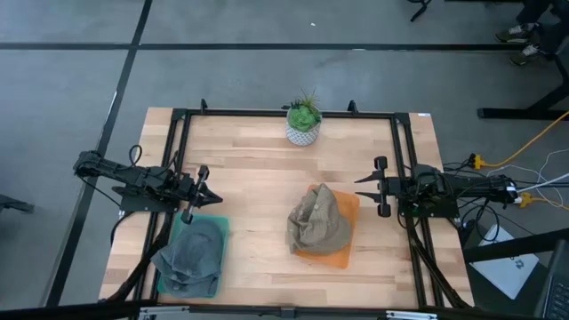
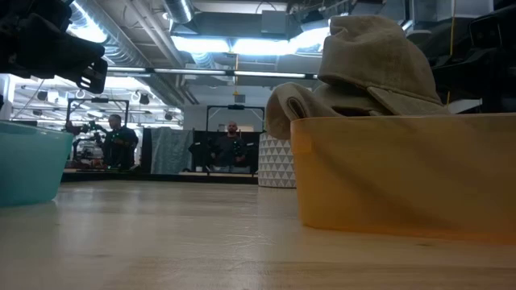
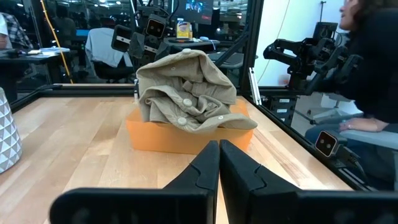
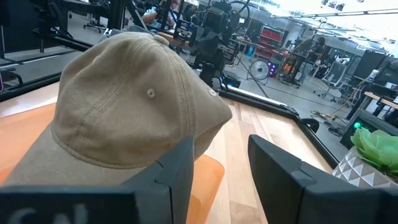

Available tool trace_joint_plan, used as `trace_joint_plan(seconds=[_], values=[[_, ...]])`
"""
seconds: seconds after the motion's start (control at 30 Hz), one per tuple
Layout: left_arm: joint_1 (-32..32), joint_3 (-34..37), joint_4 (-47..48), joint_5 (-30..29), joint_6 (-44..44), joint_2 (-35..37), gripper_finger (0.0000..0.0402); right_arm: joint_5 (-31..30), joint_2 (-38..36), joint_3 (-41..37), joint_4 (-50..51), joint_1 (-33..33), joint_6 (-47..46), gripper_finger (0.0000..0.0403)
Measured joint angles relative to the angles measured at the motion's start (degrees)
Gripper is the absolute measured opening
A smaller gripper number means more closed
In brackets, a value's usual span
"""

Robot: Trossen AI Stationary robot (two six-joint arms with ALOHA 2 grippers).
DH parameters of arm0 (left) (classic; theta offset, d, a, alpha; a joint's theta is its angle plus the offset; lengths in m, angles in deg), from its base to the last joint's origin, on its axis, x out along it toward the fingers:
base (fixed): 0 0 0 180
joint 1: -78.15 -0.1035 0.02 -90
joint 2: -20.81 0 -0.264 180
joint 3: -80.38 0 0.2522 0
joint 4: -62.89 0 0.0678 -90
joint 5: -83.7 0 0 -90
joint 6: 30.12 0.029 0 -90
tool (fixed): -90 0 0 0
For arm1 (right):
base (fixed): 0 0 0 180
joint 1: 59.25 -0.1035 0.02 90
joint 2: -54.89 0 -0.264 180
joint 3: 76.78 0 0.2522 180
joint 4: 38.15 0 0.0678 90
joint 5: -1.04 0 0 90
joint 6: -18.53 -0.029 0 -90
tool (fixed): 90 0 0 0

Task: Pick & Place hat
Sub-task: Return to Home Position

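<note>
Khaki hats [image 1: 317, 222] lie heaped in an orange bin [image 1: 347, 206] right of the table's middle; the top one shows close in the right wrist view [image 4: 124, 106]. Grey-green hats [image 1: 194, 253] fill a teal bin [image 1: 220, 222] at the near left. My left gripper [image 1: 212, 196] hovers shut just beyond the teal bin's far edge, pointing level toward the orange bin [image 3: 186, 140]. My right gripper [image 1: 364, 187] hangs open beside the orange bin's right side, level, with nothing between its fingers [image 4: 217, 168].
A potted green plant in a white patterned pot [image 1: 303, 120] stands at the far edge, middle. A black frame [image 1: 284, 113] runs around the tabletop. Bare wood lies between the two bins and toward the far side. People sit in the room beyond.
</note>
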Motion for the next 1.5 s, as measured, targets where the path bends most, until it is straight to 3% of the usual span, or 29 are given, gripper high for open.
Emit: trace_joint_plan(seconds=[1.5], values=[[0.01, 0.00, 0.01, -0.01, 0.00, -0.01, 0.0008, -0.01, 0.00, 0.00, -0.04, 0.00, -0.01, 0.0152]])
